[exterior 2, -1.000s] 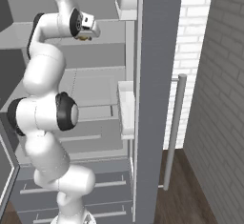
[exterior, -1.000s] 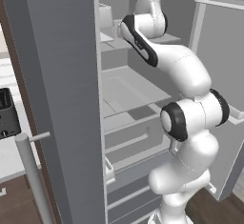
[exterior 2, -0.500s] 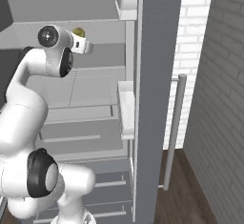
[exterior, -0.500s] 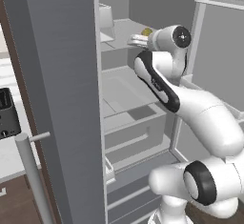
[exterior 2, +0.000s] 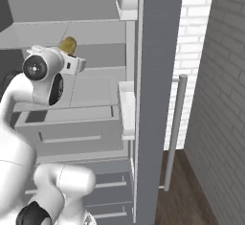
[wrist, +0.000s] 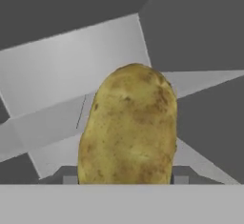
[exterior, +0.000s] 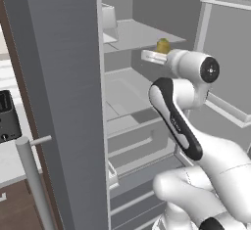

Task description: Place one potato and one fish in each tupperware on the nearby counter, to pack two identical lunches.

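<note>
End effector [wrist: 125, 178] pinching potato [wrist: 128, 127] across its lower sides, inside open fridge [exterior: 132, 33]. Potato looks firm, rigid, fairly light; mid-body grip likely safest.

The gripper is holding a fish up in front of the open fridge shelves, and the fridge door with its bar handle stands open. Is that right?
Not quite: what the gripper holds is a potato, not a fish. The hand view shows its brown, speckled skin plainly between the fingertips. The rest stands: the gripper is up in front of the open fridge shelves, and the fridge door with its bar handle stands open.
</note>
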